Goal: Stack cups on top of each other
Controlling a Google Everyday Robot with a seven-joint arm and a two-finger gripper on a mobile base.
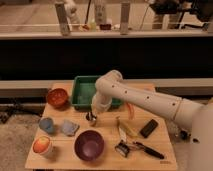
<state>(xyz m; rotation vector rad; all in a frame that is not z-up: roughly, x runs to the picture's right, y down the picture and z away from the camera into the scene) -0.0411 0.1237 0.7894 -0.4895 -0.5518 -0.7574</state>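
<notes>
A small shiny silver cup [91, 118] stands upright near the middle of the wooden table [160, 142]. A small light-blue cup [46, 125] sits at the left of the table, well apart from it. My gripper [97, 108] hangs from the white arm [145, 100], just above and slightly right of the silver cup, in front of the green tray. The gripper's lower end partly hides the cup's rim. I cannot tell whether it touches the cup.
A green tray [81, 90] sits at the back. A red-orange bowl [57, 97] is back left and a dark-purple bowl [89, 145] front centre. A crumpled grey-blue item [69, 128], an orange-and-white cup [42, 146], a banana [125, 128], a black block [148, 128] and dark utensils [137, 148] also lie on the table.
</notes>
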